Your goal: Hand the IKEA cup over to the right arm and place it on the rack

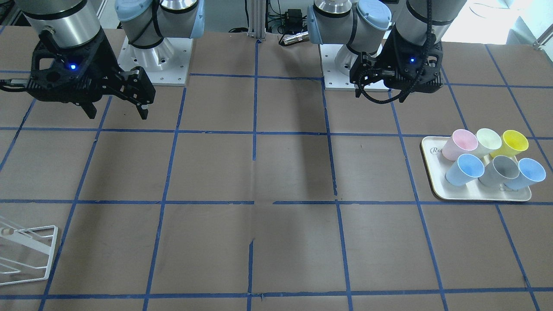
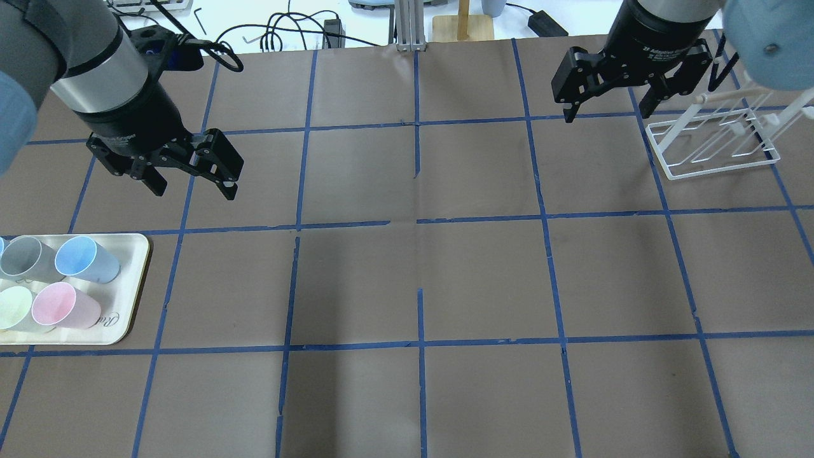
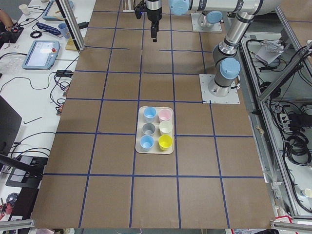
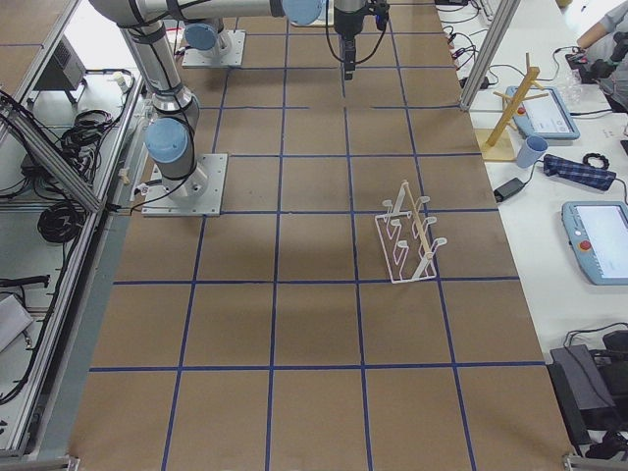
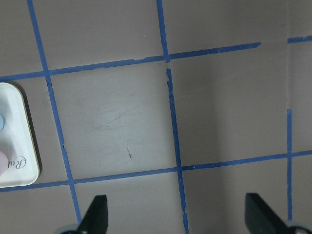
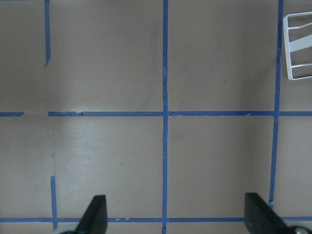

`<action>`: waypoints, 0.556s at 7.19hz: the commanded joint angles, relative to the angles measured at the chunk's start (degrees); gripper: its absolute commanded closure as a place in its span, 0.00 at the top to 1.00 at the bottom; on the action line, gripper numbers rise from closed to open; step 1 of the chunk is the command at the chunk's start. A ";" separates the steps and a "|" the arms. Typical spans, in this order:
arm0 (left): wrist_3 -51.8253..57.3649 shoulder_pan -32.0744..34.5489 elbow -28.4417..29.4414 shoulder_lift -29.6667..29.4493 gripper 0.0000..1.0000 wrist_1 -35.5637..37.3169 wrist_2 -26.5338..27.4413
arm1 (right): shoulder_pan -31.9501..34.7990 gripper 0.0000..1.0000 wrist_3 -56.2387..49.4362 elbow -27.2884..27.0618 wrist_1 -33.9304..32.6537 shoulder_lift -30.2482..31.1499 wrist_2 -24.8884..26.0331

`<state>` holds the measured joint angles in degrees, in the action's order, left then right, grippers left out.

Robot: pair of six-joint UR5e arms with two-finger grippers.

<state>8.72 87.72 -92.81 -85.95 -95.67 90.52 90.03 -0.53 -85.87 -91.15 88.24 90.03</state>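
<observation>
Six cups (image 1: 503,168) are being kept on a cream tray (image 2: 130,286) on the robot's left side. The IKEA cup (image 2: 86,259), the blue one by the tray's edge nearest the table's middle, is being kept upright, apart from the left gripper (image 2: 193,189), which is being held up beside the tray with its fingers (image 2: 226,181) spread. The right gripper (image 2: 605,116) is being held spread too, near the rack (image 2: 712,146), well apart from the cup.

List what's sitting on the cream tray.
Six upright cups on the tray: blue cup, second blue cup, grey cup, pink cup, yellow cup, pale green cup. The tray floor under them and part of its lettering are covered.
</observation>
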 commanded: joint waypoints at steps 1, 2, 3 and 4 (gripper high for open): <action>-0.02 0.00 0.00 0.17 1.00 -0.48 0.09 | 0.06 1.00 0.00 0.00 -0.08 0.00 -0.03; -0.02 0.00 0.00 0.17 1.00 -0.57 0.00 | 0.06 1.00 0.00 0.00 0.01 0.00 -0.03; -0.02 0.09 0.00 0.25 1.00 -0.48 -0.08 | 0.06 1.00 0.00 0.00 0.01 0.00 -0.03; -0.02 0.09 0.00 0.25 1.00 -0.48 -0.17 | 0.06 1.00 0.00 0.00 -0.08 0.00 -0.03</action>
<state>8.70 87.77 -92.81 -85.73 -96.16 90.45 90.08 -0.53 -85.87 -91.17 88.24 90.00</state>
